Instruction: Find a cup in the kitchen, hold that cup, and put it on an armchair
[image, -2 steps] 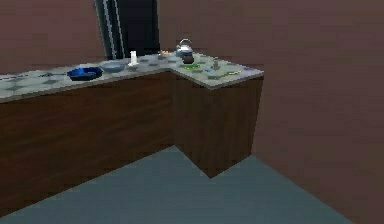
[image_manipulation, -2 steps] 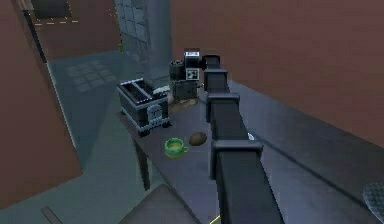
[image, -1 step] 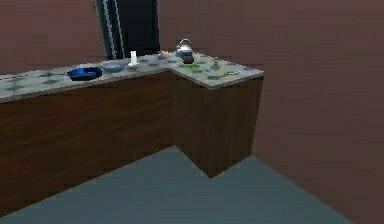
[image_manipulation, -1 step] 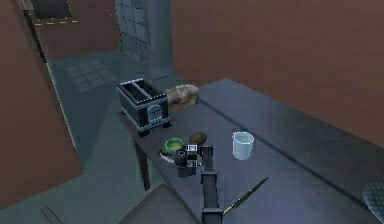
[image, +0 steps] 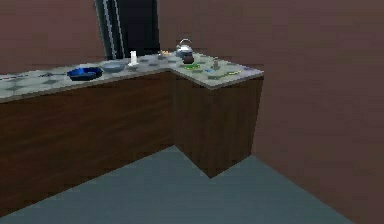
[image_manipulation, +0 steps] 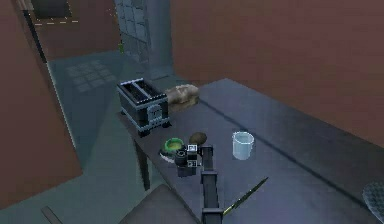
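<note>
A pale cup (image_manipulation: 242, 146) stands upright on a dark grey table (image_manipulation: 300, 130) in the arm side view. My arm (image_manipulation: 210, 188) rises from the bottom edge, and the gripper (image_manipulation: 179, 158) sits over the table to the left of the cup. A green round thing (image_manipulation: 174, 146) lies on the table at the gripper's far end, so I cannot tell whether the gripper holds anything. A small brown lump (image_manipulation: 199, 138) rests between the gripper and the cup.
A metal toaster (image_manipulation: 143, 106) and a bread loaf (image_manipulation: 185, 95) stand farther out on the table; a thin utensil (image_manipulation: 246, 194) lies near the arm. Ahead, a wood-fronted counter (image: 120, 120) carries a blue bowl (image: 85, 72), a kettle (image: 185, 50) and green items (image: 215, 68).
</note>
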